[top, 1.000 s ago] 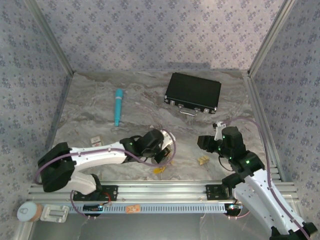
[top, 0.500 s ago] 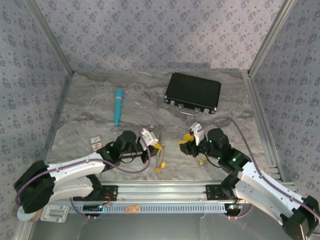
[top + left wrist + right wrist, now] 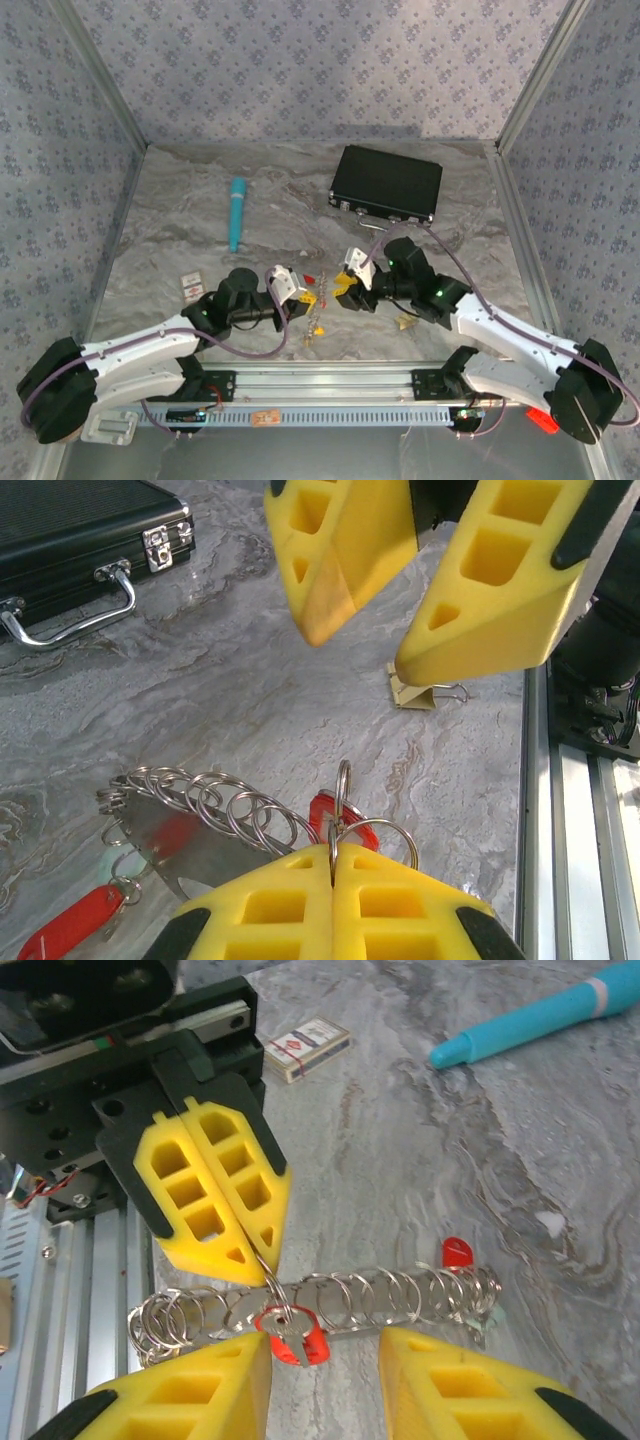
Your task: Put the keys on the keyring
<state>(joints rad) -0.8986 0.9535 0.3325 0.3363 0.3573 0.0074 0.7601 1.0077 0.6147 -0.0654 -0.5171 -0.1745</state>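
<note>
Silvery wire keyring (image 3: 340,1298), strung with small rings and red-tagged keys (image 3: 295,1345), is pinched by the clenched left pincer (image 3: 262,1263) at the near middle of the marbled grey tabletop (image 3: 420,1160). The right pincer (image 3: 365,650) is spread, released, yellow hollowed fingers facing it. Bare room is seen toward the black case (image 3: 387,186); the aluminium rail (image 3: 330,380) lies close in front.

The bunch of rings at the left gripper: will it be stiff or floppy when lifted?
Probably floppy: the rings look loosely linked, so they would likely dangle from the left gripper, which pinches one thin loop. The red tag would probably swing.
</note>
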